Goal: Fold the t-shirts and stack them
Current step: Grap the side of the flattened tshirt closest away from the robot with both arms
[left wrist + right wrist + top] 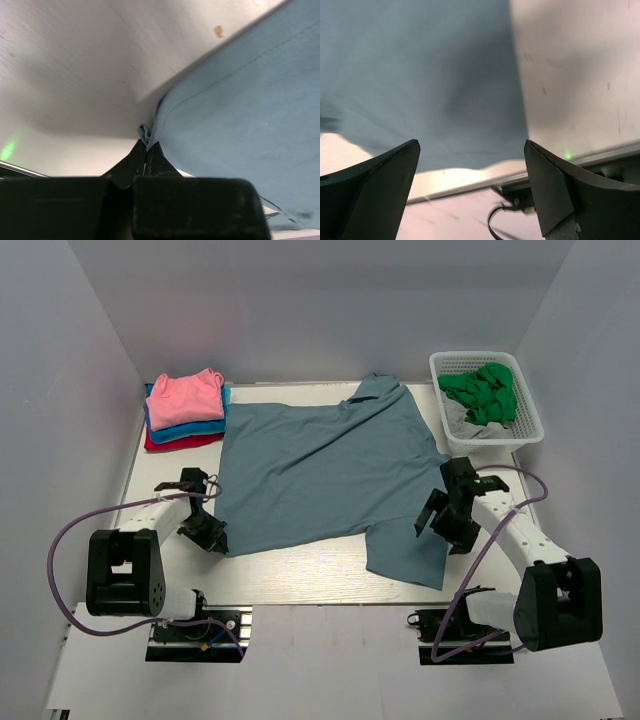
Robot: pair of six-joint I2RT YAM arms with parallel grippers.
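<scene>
We count three shirts done: pink, blue and red lie folded in a stack [185, 412] at the back left; the slate shirt [320, 475] lies spread and rumpled in the middle, not yet folded; our left gripper [146, 150] pinches its near-left corner; the right gripper [471, 145] hangs spread over the near-right hem, holding nothing; green cloth [487, 392] sits in the basket [530, 435]; we judge much remains.

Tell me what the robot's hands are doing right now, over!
Left gripper shut on slate-blue t-shirt, near-left corner. Right gripper open, over its right edge. Nothing lying on the shirt.
</scene>
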